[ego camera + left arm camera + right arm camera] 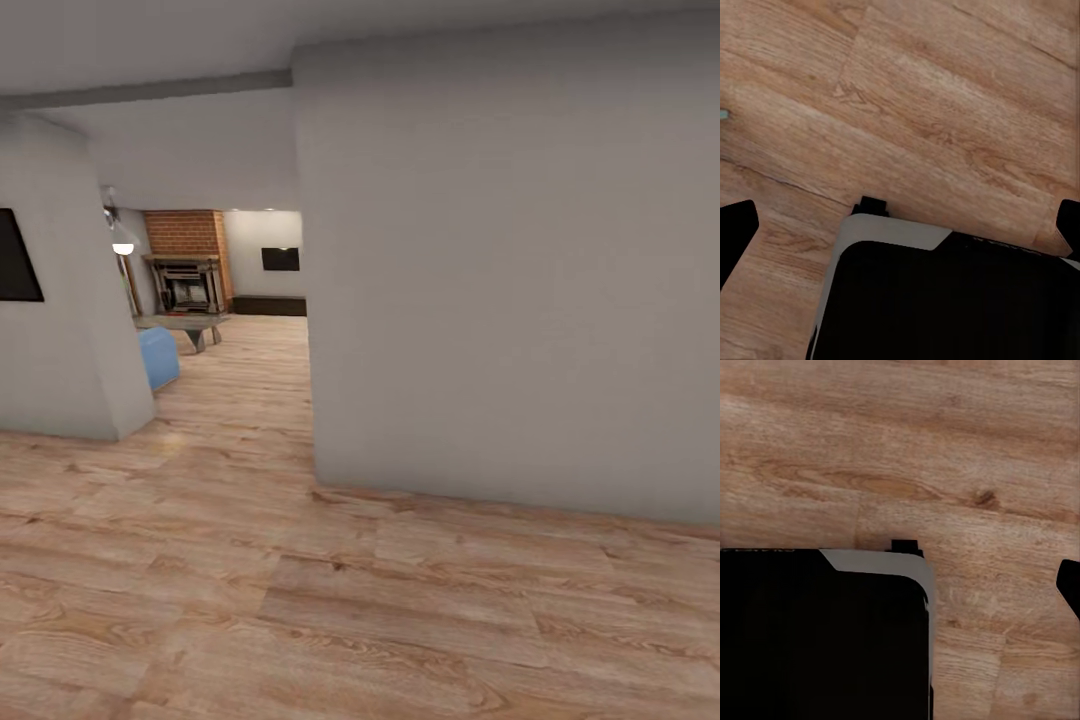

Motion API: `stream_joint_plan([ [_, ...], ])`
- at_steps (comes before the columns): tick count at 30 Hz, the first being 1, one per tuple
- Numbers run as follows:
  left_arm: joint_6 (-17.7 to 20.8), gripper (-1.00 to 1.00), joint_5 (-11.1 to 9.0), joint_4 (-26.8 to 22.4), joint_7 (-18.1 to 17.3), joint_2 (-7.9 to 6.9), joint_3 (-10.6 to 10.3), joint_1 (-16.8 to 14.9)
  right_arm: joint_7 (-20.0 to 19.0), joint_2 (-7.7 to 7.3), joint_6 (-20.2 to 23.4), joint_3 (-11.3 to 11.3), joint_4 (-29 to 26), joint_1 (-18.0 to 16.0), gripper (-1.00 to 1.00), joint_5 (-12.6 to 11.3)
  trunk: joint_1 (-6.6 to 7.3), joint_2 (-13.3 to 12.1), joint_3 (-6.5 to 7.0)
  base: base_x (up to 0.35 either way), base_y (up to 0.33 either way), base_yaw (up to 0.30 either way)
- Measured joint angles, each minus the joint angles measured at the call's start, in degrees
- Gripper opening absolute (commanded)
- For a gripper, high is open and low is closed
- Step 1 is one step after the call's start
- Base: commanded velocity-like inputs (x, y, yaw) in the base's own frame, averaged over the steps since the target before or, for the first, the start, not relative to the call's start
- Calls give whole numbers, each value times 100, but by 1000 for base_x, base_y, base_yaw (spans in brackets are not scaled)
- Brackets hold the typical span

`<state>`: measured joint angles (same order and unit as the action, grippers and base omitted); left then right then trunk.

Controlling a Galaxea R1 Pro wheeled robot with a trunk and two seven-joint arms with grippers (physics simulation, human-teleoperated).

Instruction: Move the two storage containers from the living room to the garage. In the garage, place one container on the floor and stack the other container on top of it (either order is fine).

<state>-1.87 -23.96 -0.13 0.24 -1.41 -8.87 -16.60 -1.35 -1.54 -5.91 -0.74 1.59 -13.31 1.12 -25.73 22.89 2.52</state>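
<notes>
Head view: standing on light wood plank floor, facing a broad grey wall from 12 to 3 o'clock. Opening at 10 to 11 o'clock gives onto the living room: brick fireplace, low table, corner of blue sofa. Dark screen on a wall at 9 o'clock. No red-orange containers in sight; whereabouts unknown from here.

Left wrist view: left end effector pointing down at planks, dark fingertips at both picture edges, wide apart, nothing between. Black, grey-trimmed robot base below.

Right wrist view: one dark fingertip of right end effector at the edge; spread not readable, nothing seen held. Same base, same planks.

Judged step: in transit, fetching stage, no container carried. Next move: steer toward 10 to 11 o'clock through the opening, clear of the wall corner, then locate a container.
</notes>
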Motion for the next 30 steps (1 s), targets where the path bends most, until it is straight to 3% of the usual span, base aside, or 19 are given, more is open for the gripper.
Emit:
stream_joint_plan([
  [6,0,100,-1,-1,0,0,-3,1,0,-9,-6,-11,0,-1,100,-1,0,0,0,316,0,109],
  [30,0,100,-1,-1,1,0,-3,1,2,-11,-8,-12,0,-1,100,-2,0,0,0,316,0,265],
])
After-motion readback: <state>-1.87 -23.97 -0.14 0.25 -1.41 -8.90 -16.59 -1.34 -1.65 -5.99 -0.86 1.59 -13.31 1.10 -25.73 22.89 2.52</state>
